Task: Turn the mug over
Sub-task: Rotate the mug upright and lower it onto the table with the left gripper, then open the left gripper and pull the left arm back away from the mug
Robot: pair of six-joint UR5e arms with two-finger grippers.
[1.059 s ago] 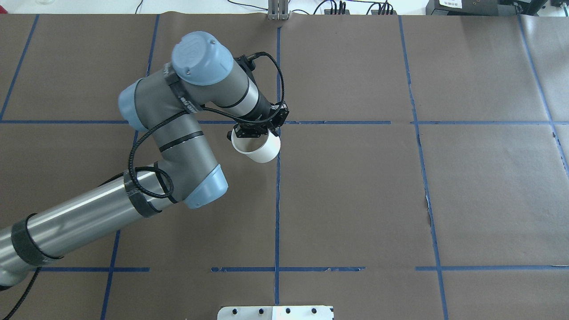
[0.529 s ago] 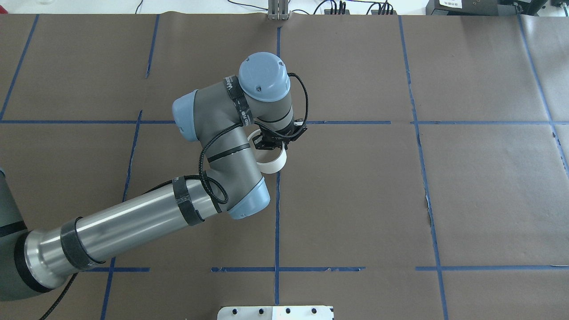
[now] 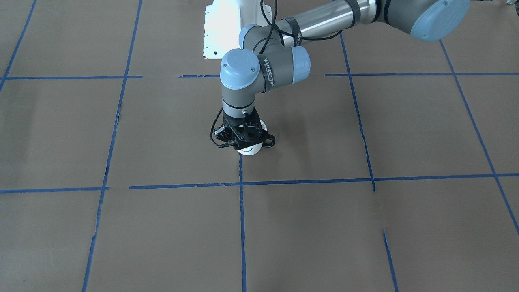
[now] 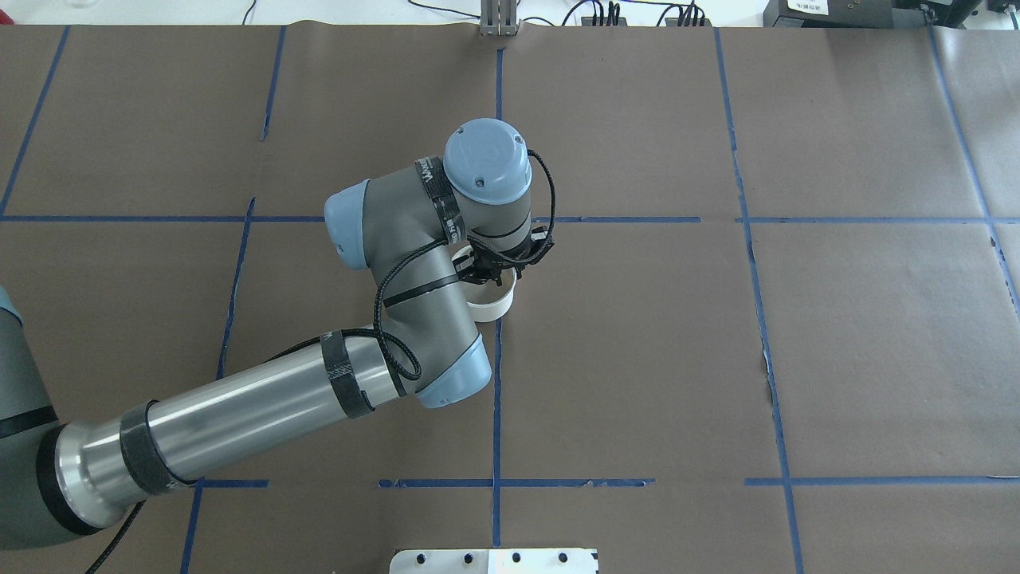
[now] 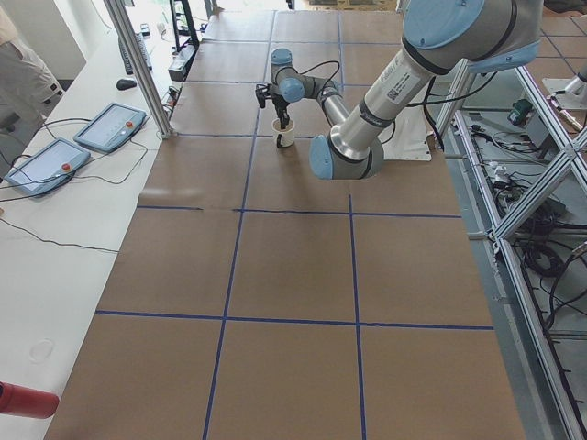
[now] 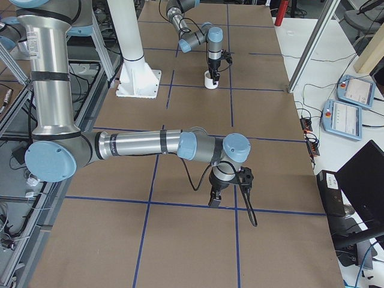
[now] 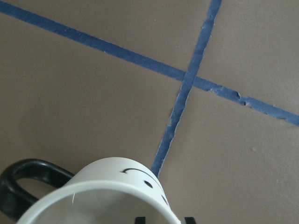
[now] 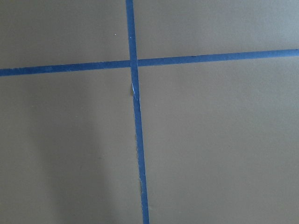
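Observation:
The white mug (image 4: 492,304) stands mouth up near the table's middle, by a blue tape line, at or just above the paper. My left gripper (image 4: 487,278) points down and is opening at its rim. In the front view the gripper (image 3: 245,145) covers most of the mug (image 3: 249,151). The left wrist view shows the mug's rim (image 7: 100,193), its smiley face and its black handle (image 7: 21,184). My right gripper (image 6: 228,187) shows only in the exterior right view, low over the table; I cannot tell if it is open or shut.
Brown paper with blue tape lines (image 4: 496,399) covers the table. The white base plate (image 4: 494,560) sits at the robot's edge. A metal post (image 4: 499,20) stands at the far edge. Teach pendants (image 5: 110,126) lie on the side bench.
My left arm has swung to the right and lowered. The mug has turned from tilted to mouth up and come down toward the paper.

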